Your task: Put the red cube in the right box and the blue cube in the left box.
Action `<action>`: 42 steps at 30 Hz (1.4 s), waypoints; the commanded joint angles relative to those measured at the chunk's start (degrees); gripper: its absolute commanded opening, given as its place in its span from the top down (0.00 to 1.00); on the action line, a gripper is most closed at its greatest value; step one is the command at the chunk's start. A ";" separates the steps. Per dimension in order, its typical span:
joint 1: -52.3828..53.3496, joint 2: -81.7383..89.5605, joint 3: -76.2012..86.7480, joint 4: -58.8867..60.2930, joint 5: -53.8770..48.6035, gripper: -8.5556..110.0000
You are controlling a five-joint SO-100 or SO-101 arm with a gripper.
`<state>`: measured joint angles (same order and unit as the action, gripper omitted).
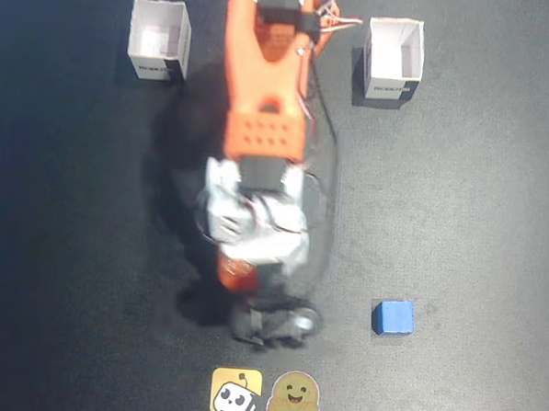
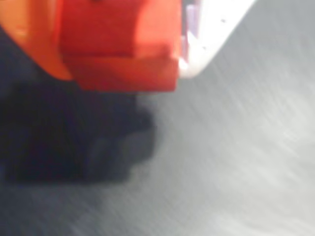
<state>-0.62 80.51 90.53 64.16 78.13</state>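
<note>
dark table [image 1: 494, 226], both white boxes look empty. claw [image 2: 182, 59] pinches red cube [image 2: 123, 49], lifted clear of table. blue cube [image 1: 393, 318] untouched near front. neither cube delivered yet.

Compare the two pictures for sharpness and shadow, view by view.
Fixed view: mostly sharp, the small bright blue cube crisp-edged; the orange arm casts soft shadow leftwards. Wrist view: heavily blurred, streaked grey mat, red cube fuzzy, dark shadow beneath.

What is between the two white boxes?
In the fixed view, the robot's orange arm passes between the left white box and the right white box, with its wires beside it; otherwise just dark table.
</note>
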 commanded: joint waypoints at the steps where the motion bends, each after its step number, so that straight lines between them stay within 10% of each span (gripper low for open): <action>1: 4.92 5.89 -3.69 3.96 -0.53 0.85; 42: 49.75 41.31 29.36 10.46 4.22 0.85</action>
<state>47.64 117.69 118.92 74.97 80.33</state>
